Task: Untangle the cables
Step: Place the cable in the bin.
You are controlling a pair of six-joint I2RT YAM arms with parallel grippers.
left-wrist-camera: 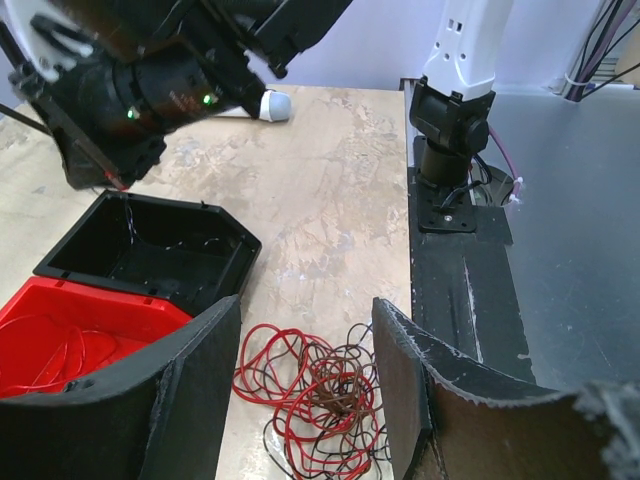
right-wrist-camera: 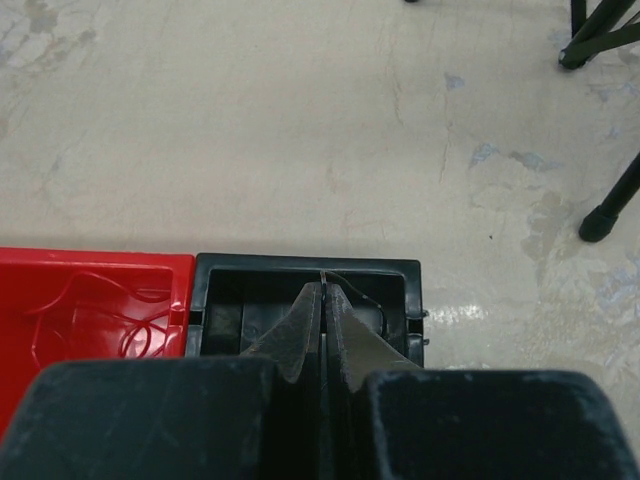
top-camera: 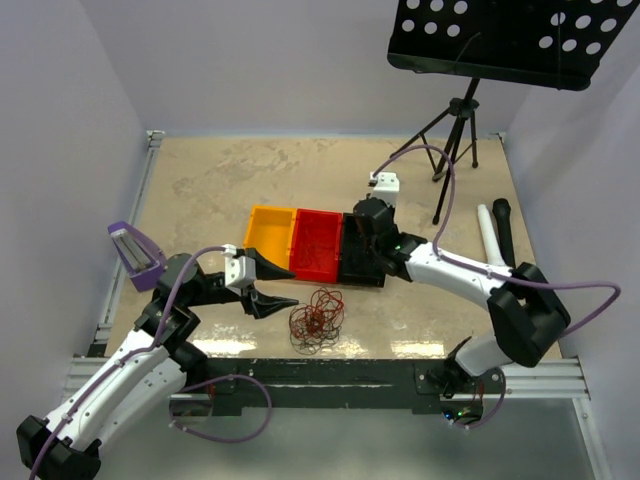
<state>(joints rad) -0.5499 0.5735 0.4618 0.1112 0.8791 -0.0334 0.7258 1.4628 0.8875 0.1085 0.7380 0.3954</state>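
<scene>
Bins stand in a touching row at mid-table: a yellow bin [top-camera: 271, 236] on the left, a red bin [top-camera: 318, 245] in the middle and a black bin [top-camera: 360, 257] on the right. Loose red strands curl across the floor of the red bin. A single thin dark strand arcs inside the black bin, just beside the tips of the right gripper [right-wrist-camera: 323, 298], which hangs over that bin with its jaws pressed together; whether the strand is pinched between them cannot be told.

The cables [top-camera: 316, 320], a small snarl of red and dark wires, lie on the table [top-camera: 200, 190] in front of the red bin, near the front edge and outside every bin. The left gripper [top-camera: 291, 292] is well above the table beside them with its jaws apart and nothing in them; in the left wrist view the snarl sits between and just ahead of its two fingers.

The table is pale beige and mottled, glossy near the front, where a dark metal rail [top-camera: 330, 375] carries both arm bases. Plain white walls [top-camera: 60, 120] enclose it on three sides. A black music stand [top-camera: 510, 40] with a perforated desk rises on a tripod in the far right corner.
</scene>
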